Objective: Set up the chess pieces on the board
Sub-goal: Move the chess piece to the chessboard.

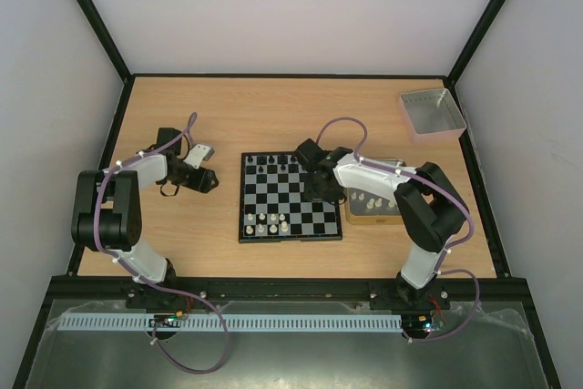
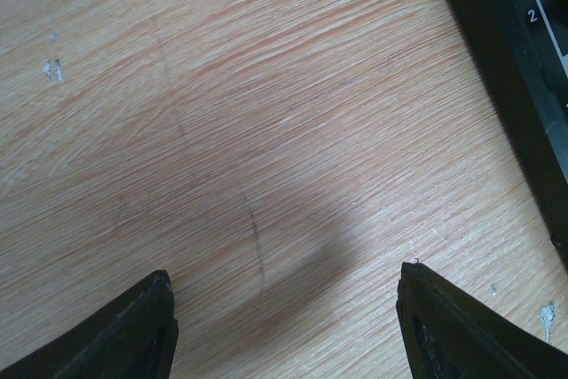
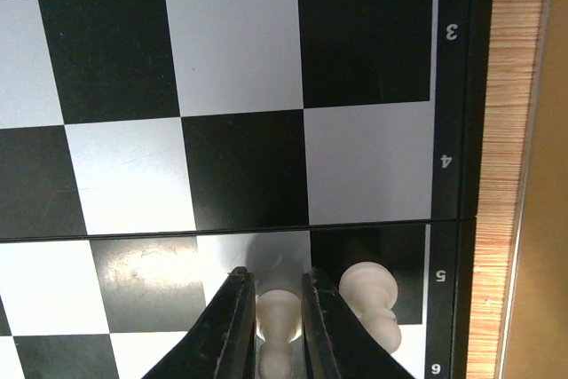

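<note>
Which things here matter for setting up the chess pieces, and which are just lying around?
For the job: board, chess pieces, white piece pinched by right gripper, tan-rimmed tray holding pieces.
Lying about: grey metal tray.

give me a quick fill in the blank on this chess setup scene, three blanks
1. The right gripper is shut on a ____ chess piece.
2. In the top view, the open left gripper hovers over the table, to the ____ of the board.
3. The grey tray sits at the table's far ____ corner.

Missing words: white; left; right
</note>
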Robot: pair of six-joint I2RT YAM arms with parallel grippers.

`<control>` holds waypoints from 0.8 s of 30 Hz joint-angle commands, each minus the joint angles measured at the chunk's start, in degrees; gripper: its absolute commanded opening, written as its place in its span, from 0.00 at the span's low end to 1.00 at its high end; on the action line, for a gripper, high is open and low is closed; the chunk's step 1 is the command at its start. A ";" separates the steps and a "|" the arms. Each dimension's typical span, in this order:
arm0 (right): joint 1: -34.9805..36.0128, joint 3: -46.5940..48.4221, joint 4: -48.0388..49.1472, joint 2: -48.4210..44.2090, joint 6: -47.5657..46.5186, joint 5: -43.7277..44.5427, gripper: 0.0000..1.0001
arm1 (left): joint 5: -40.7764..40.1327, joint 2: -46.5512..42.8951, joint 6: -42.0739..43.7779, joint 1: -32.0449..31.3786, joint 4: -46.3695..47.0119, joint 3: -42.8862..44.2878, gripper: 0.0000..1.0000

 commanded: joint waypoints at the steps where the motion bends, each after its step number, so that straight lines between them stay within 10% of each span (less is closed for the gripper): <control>1: 0.71 1.04 -1.12 -1.24 0.26 -0.47 0.15 | -0.68 3.12 -0.06 -0.36 -3.71 -1.22 0.69; 24: 9.33 1.51 -1.76 -3.02 5.46 -1.50 0.13 | -0.96 2.65 -0.23 -0.36 -3.53 -1.39 0.69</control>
